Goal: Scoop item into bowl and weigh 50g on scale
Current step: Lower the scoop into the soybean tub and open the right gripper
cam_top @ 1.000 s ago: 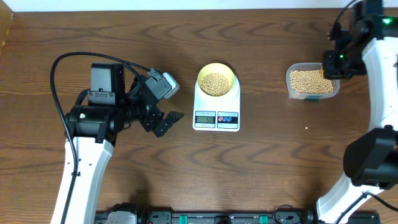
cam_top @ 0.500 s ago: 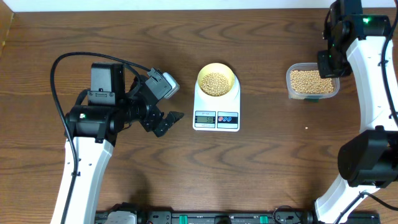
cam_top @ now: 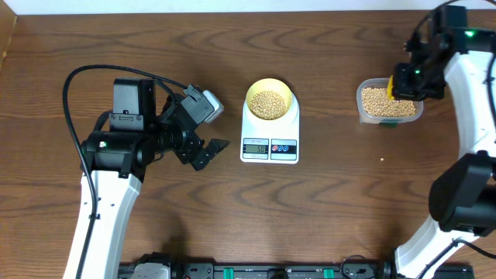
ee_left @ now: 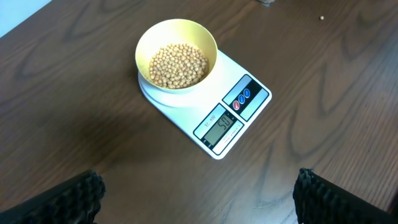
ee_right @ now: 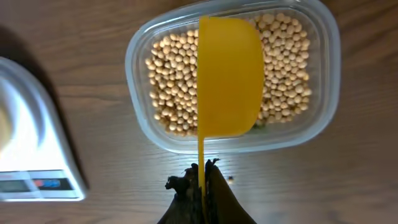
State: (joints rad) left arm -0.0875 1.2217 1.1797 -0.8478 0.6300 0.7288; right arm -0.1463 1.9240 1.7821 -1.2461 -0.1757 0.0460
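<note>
Looks near done. Bowl (ee_left: 177, 30) of beans (ee_left: 179, 64) on scale (ee_left: 199, 102), frame centre; display (ee_left: 222, 124) apparently at 50. Right end effector (ee_right: 202, 183) pinching scoop (ee_right: 229, 74) handle above tub (ee_right: 135, 68), upper right. Left end effector (cam_top: 208, 152) spread wide, empty, left of scale. Remaining: park scoop, confirm reading.

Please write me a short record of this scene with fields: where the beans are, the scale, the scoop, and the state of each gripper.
beans: in the bowl; more lie in the clear tub
bowl: pale yellow, standing on the scale
scale: white, display lit, seems to read 50
scoop: yellow, above the clear tub, turned on its side
right gripper: fingers shut on the scoop's handle
left gripper: fingers wide open, empty, apart from the scale
</note>
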